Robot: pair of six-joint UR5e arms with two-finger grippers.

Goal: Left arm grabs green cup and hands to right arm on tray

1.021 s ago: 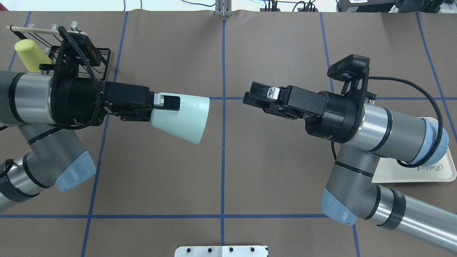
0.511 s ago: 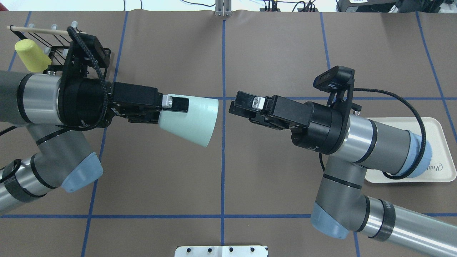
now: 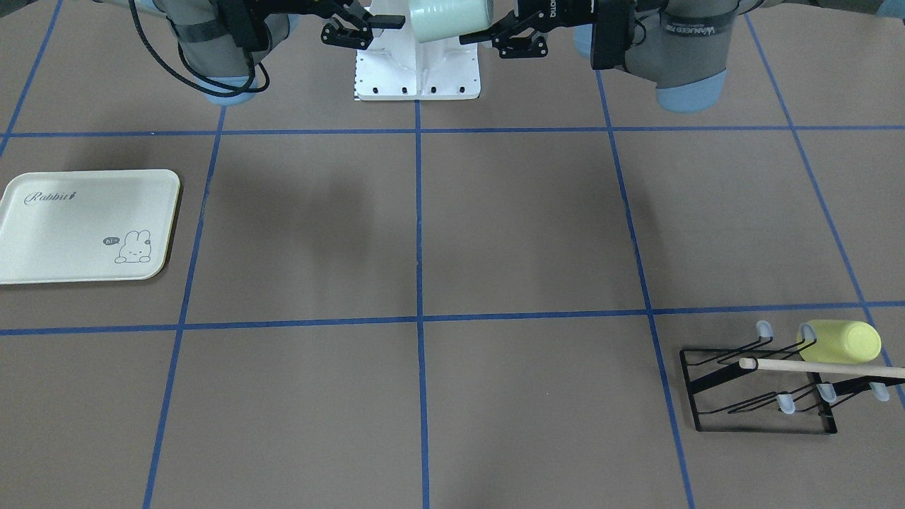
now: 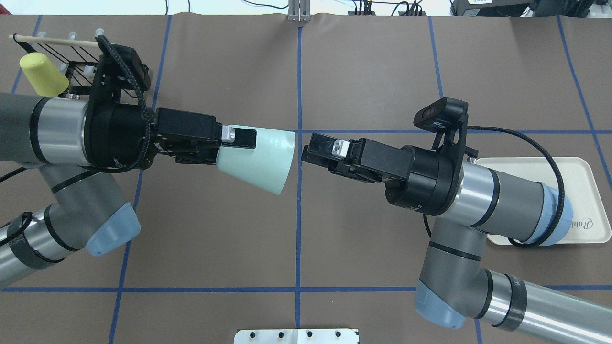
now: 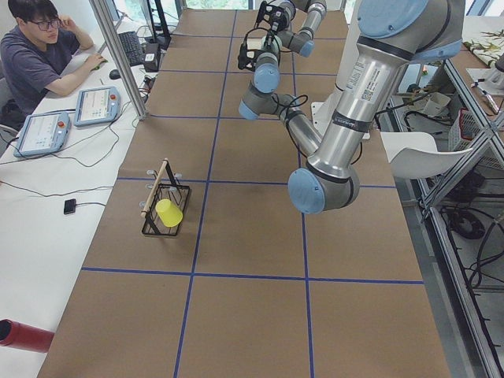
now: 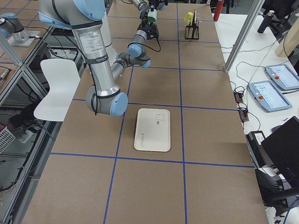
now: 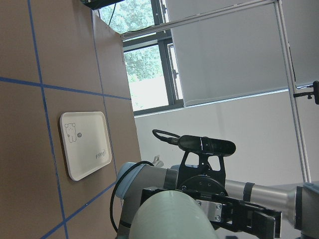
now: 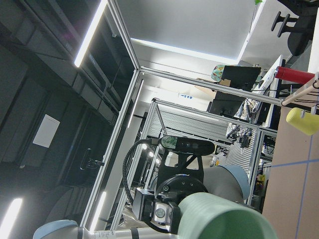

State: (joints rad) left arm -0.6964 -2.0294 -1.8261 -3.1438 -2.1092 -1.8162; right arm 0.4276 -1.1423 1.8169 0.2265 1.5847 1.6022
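Note:
The pale mint-green cup (image 4: 258, 155) is held sideways in the air over the table's middle, its wide mouth toward the right arm. My left gripper (image 4: 236, 148) is shut on its narrow base end. My right gripper (image 4: 308, 152) is open, its tips just short of the cup's rim. In the front-facing view the cup (image 3: 452, 18) sits between the left gripper (image 3: 495, 35) and the right gripper (image 3: 360, 28). The cream tray (image 4: 581, 191) with "Rabbit" script lies partly under the right arm and shows bare in the front-facing view (image 3: 85, 226).
A black wire rack (image 3: 756, 396) with a wooden bar stands at the table's far left, holding a yellow-green cup (image 4: 40, 71). A white base plate (image 4: 296, 336) sits at the near edge. An operator (image 5: 39, 55) sits at a side desk.
Both arms have moved toward each other over the table's middle. The gap between the cup's mouth and the right gripper has shrunk to almost nothing. More of the tray shows.

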